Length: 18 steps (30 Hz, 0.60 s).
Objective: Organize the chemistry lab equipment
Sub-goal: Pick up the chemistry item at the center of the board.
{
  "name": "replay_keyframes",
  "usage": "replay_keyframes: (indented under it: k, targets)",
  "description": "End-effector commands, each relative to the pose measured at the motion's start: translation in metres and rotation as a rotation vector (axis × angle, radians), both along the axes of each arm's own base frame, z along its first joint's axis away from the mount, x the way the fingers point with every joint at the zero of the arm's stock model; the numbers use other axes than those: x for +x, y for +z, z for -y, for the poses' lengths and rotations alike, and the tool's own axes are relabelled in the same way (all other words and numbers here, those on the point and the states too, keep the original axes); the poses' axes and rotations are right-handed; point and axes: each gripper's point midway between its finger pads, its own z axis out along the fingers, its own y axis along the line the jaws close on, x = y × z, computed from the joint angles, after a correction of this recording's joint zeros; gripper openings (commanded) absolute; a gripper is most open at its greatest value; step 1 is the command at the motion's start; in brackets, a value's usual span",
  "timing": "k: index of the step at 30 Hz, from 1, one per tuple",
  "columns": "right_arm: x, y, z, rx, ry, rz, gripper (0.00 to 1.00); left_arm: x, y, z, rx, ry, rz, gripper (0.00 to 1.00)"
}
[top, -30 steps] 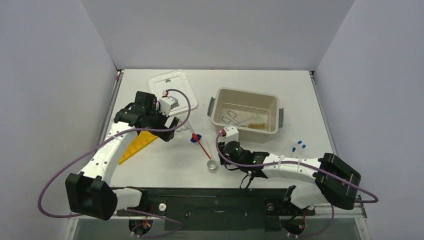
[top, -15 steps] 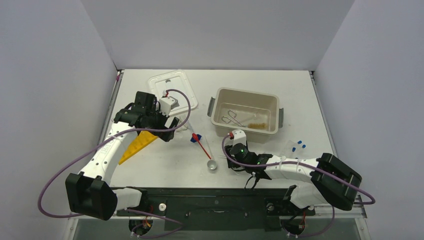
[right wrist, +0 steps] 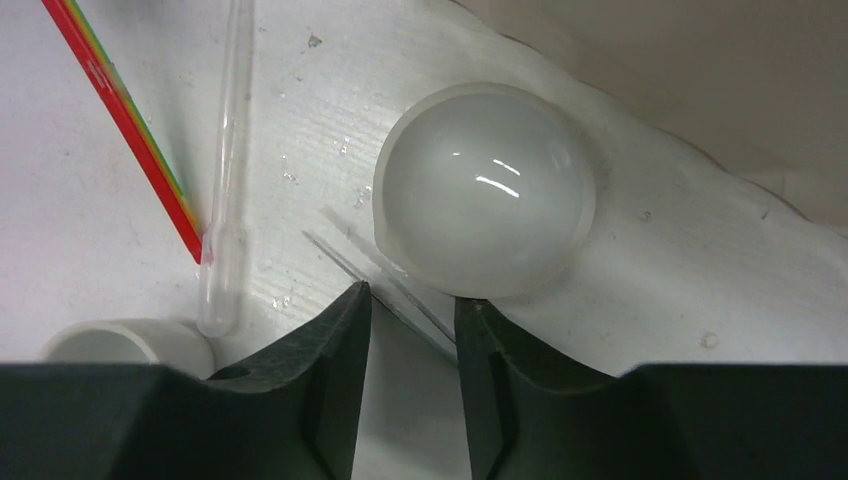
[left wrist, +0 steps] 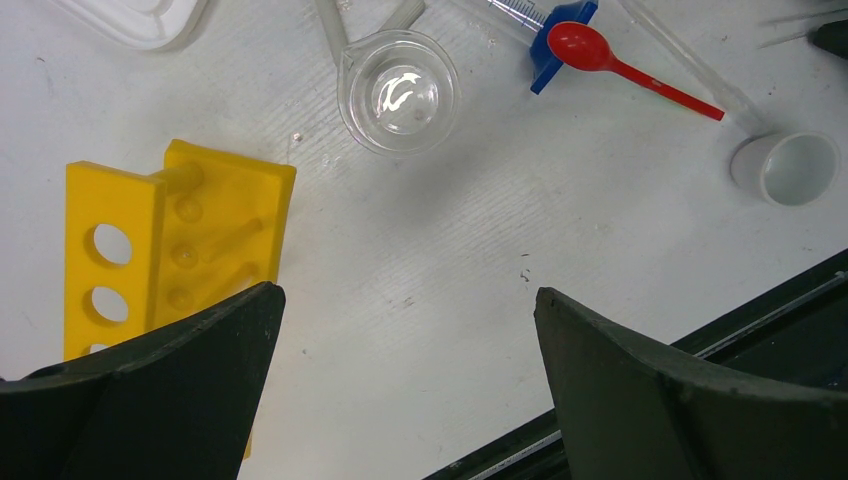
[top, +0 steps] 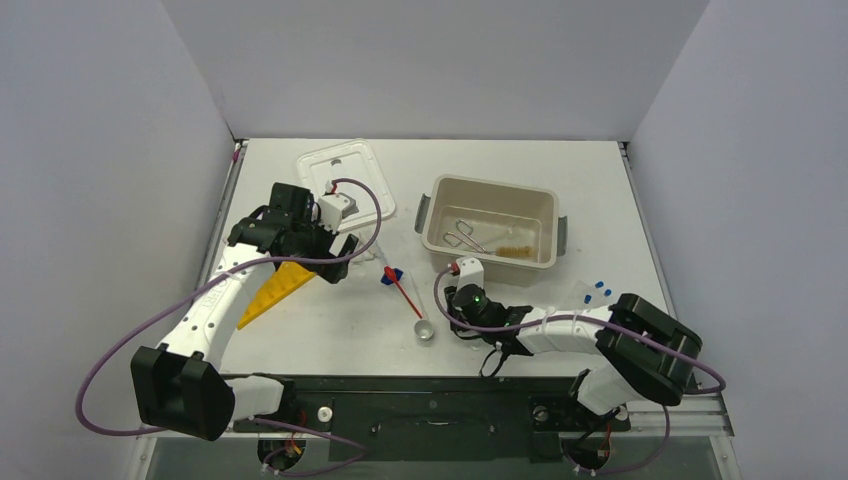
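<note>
Top external view: I am looking down on both arms reaching over the tabletop (top: 610, 200). The tub (top: 490, 183) is sitting right of centre, toward the far edge, with tongs (top: 462, 237) and a brush (top: 515, 248) lying inside. The lid (top: 345, 165) is lying near the far-left corner. The rack (top: 272, 290) is lying by the left edge, partly under the left arm. Blue-capped vials (top: 597, 290) are lying near the right edge.

Left wrist view: the left gripper (left wrist: 407, 295) is hovering with its jaws spread wide and holding nothing, over bare tabletop between the rack and a white cup (left wrist: 788, 168). A beaker (left wrist: 400, 90) is standing upright beyond it. Near the beaker, the bowl of the red spatula (left wrist: 620, 70) is resting on a blue piece (left wrist: 560, 40).

Right wrist view: the right gripper (right wrist: 412, 300) is sitting low, just beside the tub's near wall, jaws narrow. A thin clear strip (right wrist: 345, 252) is running into the gap; I cannot tell whether the pads are touching it. A round frosted dish (right wrist: 485, 190) is lying just beyond the fingers, and a pipette (right wrist: 228, 180) is lying beside the spatula's stem.
</note>
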Motion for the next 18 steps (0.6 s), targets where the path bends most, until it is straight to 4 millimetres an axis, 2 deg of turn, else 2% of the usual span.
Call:
replay_keyframes:
  k: [1, 4, 10, 15, 18]
  targets:
    - [-0.006, -0.008, -0.004, -0.048, 0.046, -0.025, 0.3, 0.01, 0.016, 0.001, -0.012, -0.007, 0.065, 0.96]
    - [-0.005, -0.006, -0.006, -0.072, 0.061, -0.013, 0.24, 0.01, 0.016, 0.001, -0.012, -0.006, 0.066, 0.96]
    - [-0.007, -0.006, -0.005, -0.13, 0.077, 0.006, 0.2, 0.01, 0.014, 0.001, -0.011, -0.003, 0.065, 0.97]
    - [-0.013, -0.005, -0.003, -0.136, 0.07, -0.001, 0.31, 0.009, 0.014, 0.001, -0.011, -0.004, 0.067, 0.97]
    - [-0.018, -0.004, 0.002, -0.127, 0.054, -0.01, 0.33, 0.009, 0.014, 0.0, -0.008, -0.005, 0.067, 0.96]
